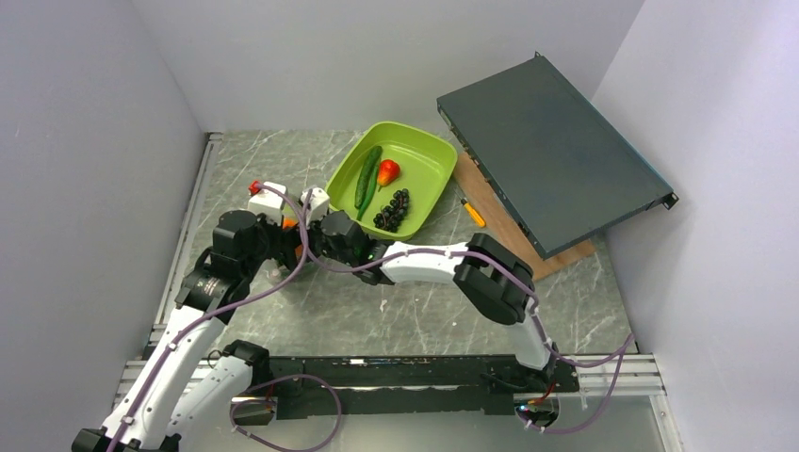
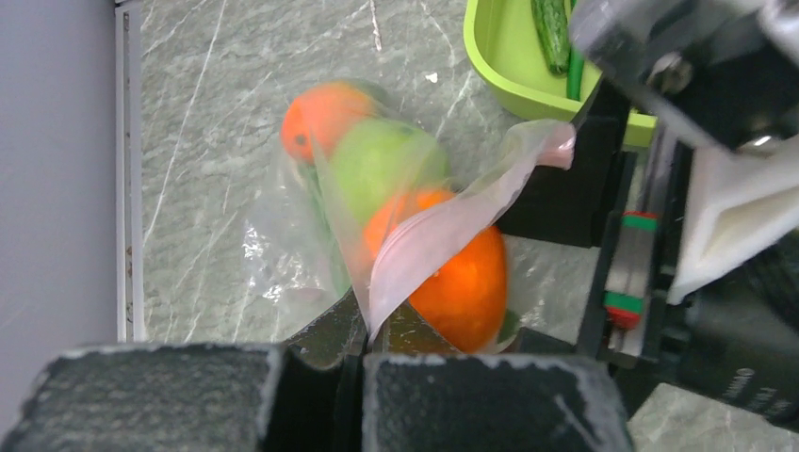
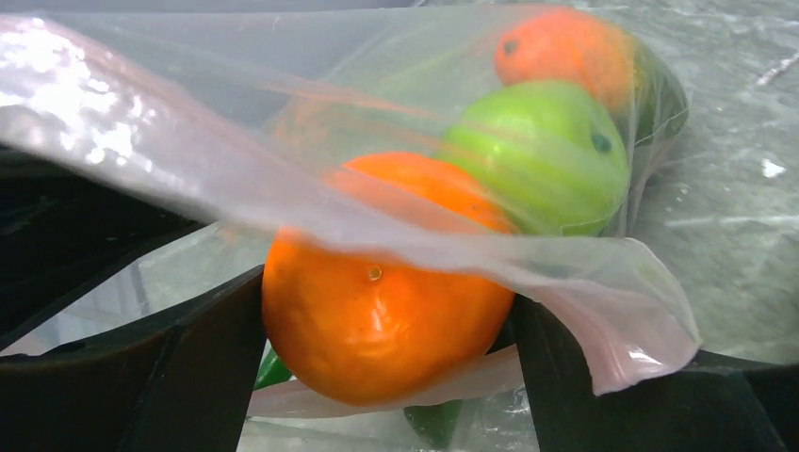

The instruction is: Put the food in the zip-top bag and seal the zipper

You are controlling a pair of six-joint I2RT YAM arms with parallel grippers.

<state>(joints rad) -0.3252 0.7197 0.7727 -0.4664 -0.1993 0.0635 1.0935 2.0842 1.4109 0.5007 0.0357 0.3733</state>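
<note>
The left claw (image 2: 367, 330) is pinched tight on the zipper (image 2: 443, 235). It lifts that soft pink strip so the mouth of the bag (image 2: 273, 235) gapes toward the right claw (image 3: 388, 325).

The right claw stands wide, one black finger on each side of an orange (image 3: 377, 282). Both fingers look close against the orange. I cannot tell whether they grip it or have let go.

That orange sits right in the mouth, at lower centre of the right wrist view, with the upper lip draped over its top. From there the bag runs away to the upper right. A green apple (image 3: 546, 155) lies deeper in and an orange-and-green fruit, like a mango, lies deepest. So the way in is straight ahead of the right claw, along the bag's length.

The film is thin, clear and crinkly, and it throws glare. The fruit is smooth, round and glossy, and I judge it likely to roll.

In the top view the bag lies on the grey marbled desk (image 1: 377, 320), left of centre under both claws. Above them a lime tray (image 1: 429, 155) holds a cucumber (image 1: 367, 176), a pepper (image 1: 387, 172) and grapes (image 1: 393, 209), all still unbagged.
</note>
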